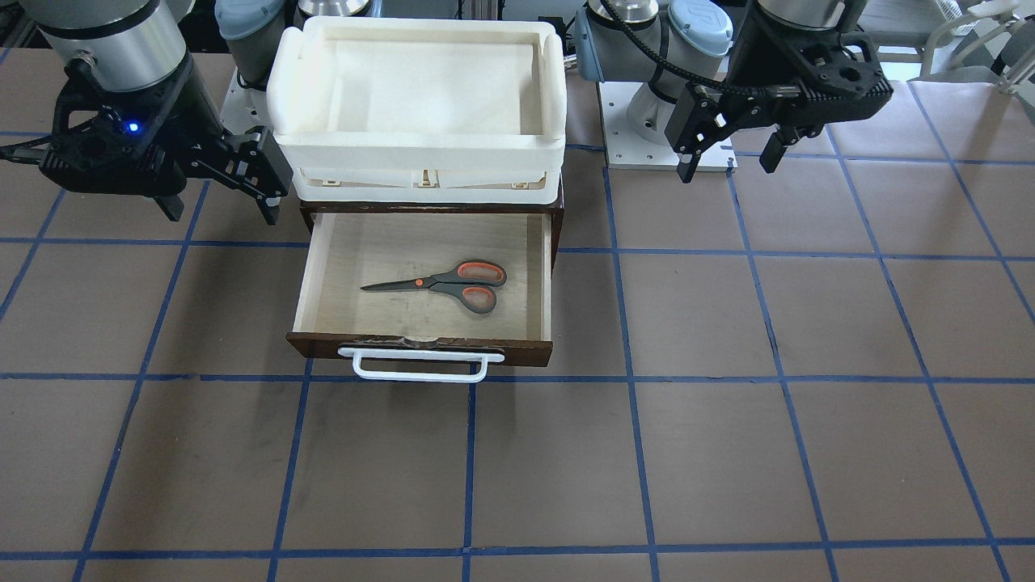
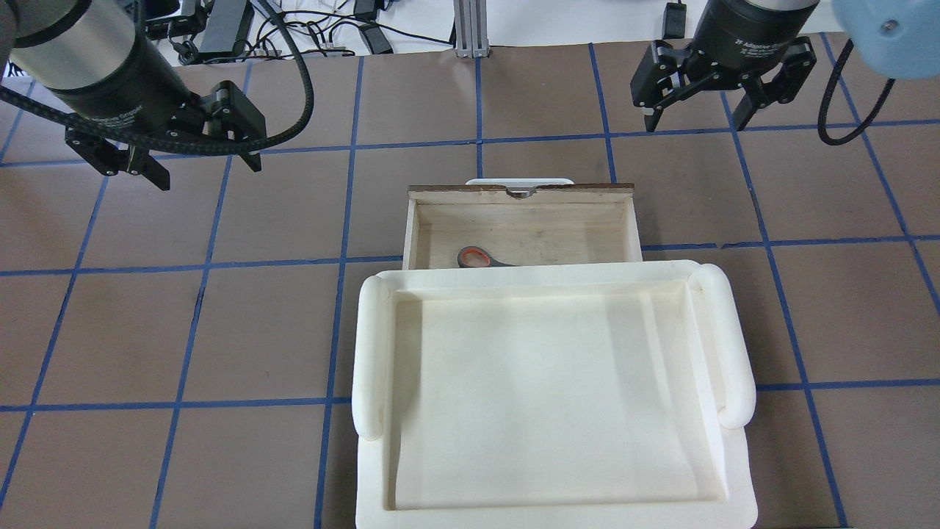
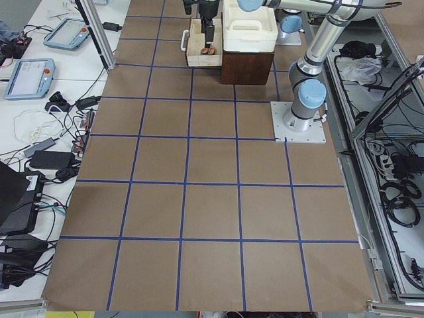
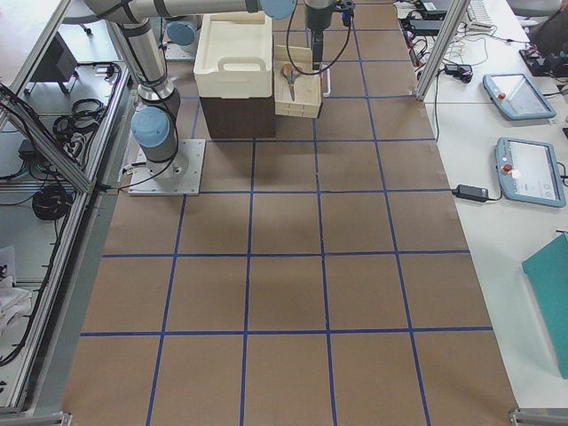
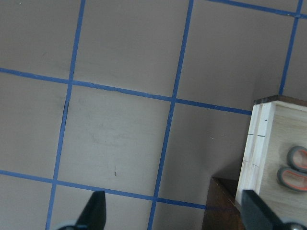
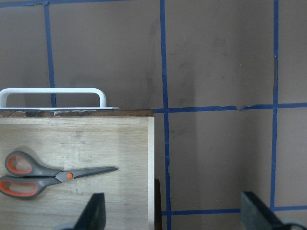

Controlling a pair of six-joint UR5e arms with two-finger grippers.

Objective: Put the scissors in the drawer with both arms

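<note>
The scissors [image 1: 453, 284] lie flat in the open dark brown drawer [image 1: 420, 349], handles toward my left arm's side. The overhead view shows only one handle [image 2: 476, 258] past the bin's rim. My left gripper [image 1: 728, 166] hangs open and empty above the table beside the drawer, on my left. Its wrist view shows the scissors' handles [image 5: 292, 167] at the right edge. My right gripper [image 1: 222, 214] is open and empty on the drawer's other side. Its wrist view shows the whole scissors [image 6: 48, 175] and the drawer's white handle [image 6: 53, 93].
A cream-white plastic bin [image 1: 416, 153] sits on the cabinet above the drawer and hides the drawer's back part in the overhead view [image 2: 371, 353]. The arm bases stand behind it. The brown table [image 1: 728, 453] carries a blue tape grid.
</note>
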